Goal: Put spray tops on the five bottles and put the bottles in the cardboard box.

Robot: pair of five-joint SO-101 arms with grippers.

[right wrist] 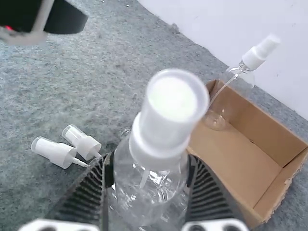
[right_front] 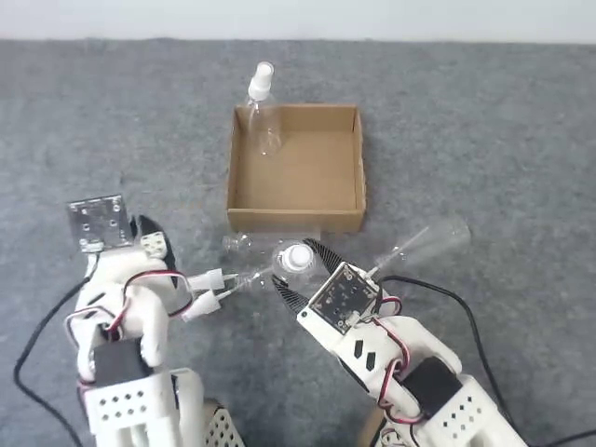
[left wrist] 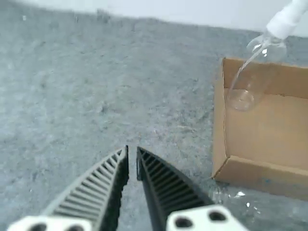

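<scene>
Closest to the lens stand the two white plastic arms, the left arm [right_front: 121,345] and the right arm [right_front: 410,372], with red, black and white wires looping over them. Beneath them the counter [right_front: 484,121] is covered in a grey, nubbly, felt-like fabric. On it, beyond both arms, sits the cardboard box [right_front: 294,221], which is square, open-topped and plain brown.

The right claw [right_front: 296,270], black with ribbed inner faces, is clenched around a clear plastic bottle [right_front: 296,259] just short of the box's near wall. The bottle sits between the fingers with its cap facing up, a white spray top under a see-through cover. The left claw [left wrist: 132,151] hangs over bare fabric to the left of the box, its ribbed fingers drawn together to a thin slit with nothing between them.

A second capped bottle [right_front: 264,116] leans in the box's far left corner, base on the box floor and neck above the rim. A third bottle [right_front: 436,236] lies on its side to the right of the right claw, apart from it. A fourth bottle [right_front: 237,244] lies just beside the box's near wall and is hard to make out. Two loose spray tops [right_front: 212,277], white with thin tubes, lie side by side between the arms, near the held bottle.
</scene>
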